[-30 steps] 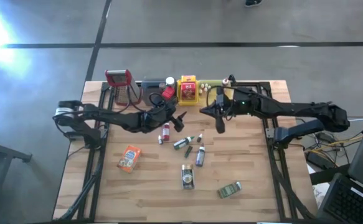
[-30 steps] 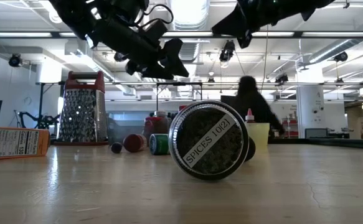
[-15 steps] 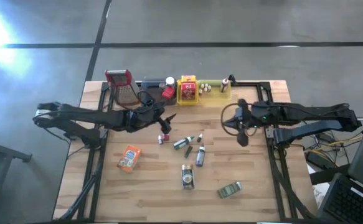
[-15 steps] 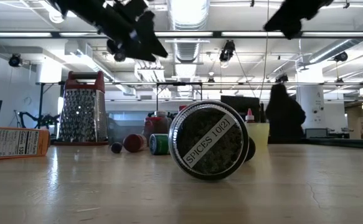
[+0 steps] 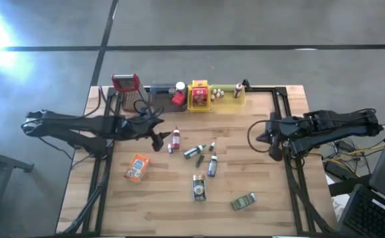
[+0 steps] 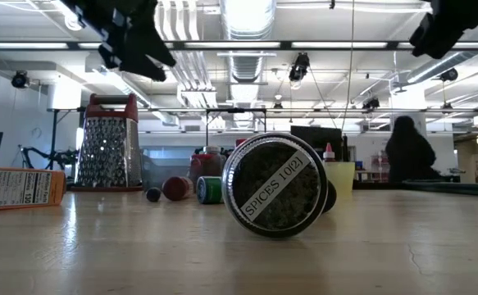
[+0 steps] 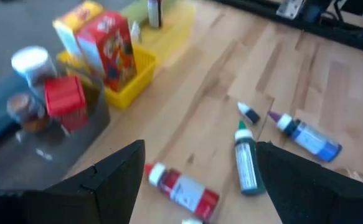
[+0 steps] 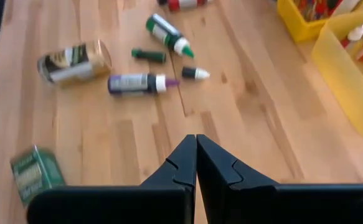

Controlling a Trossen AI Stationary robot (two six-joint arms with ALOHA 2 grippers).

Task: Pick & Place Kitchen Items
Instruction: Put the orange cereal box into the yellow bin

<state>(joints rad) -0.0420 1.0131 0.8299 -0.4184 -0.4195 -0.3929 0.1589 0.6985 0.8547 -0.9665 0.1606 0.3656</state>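
Note:
Kitchen items lie loose on the wooden table: a red bottle (image 5: pixel 175 139), a green bottle (image 5: pixel 192 152), a blue bottle (image 5: pixel 212 165), a round spice jar (image 5: pixel 199 188) on its side, a green tin (image 5: pixel 244 201) and an orange packet (image 5: pixel 137 168). My left gripper (image 5: pixel 158 139) hangs open and empty above the table, left of the red bottle (image 7: pixel 184 190). My right gripper (image 5: pixel 273 147) is shut and empty, above the table's right part. From the low camera the left gripper (image 6: pixel 136 49) and right gripper (image 6: pixel 448 29) both sit high above the jar (image 6: pixel 275 184).
Along the far edge stand a red-topped grater (image 5: pixel 127 89), a grey tray (image 5: pixel 162 98), a yellow basket (image 5: pixel 200 96) with boxes and a pale yellow tray (image 5: pixel 228 94) with small bottles. Black frame rails run down both table sides. A person stands in the room beyond (image 6: pixel 411 152).
Both arms have drawn back from the table's middle. My left gripper went toward the left edge and rose, staying open. My right gripper went toward the right edge, staying shut. The left tipped from pointing steeply down toward more level, the right the other way. The items lie as before.

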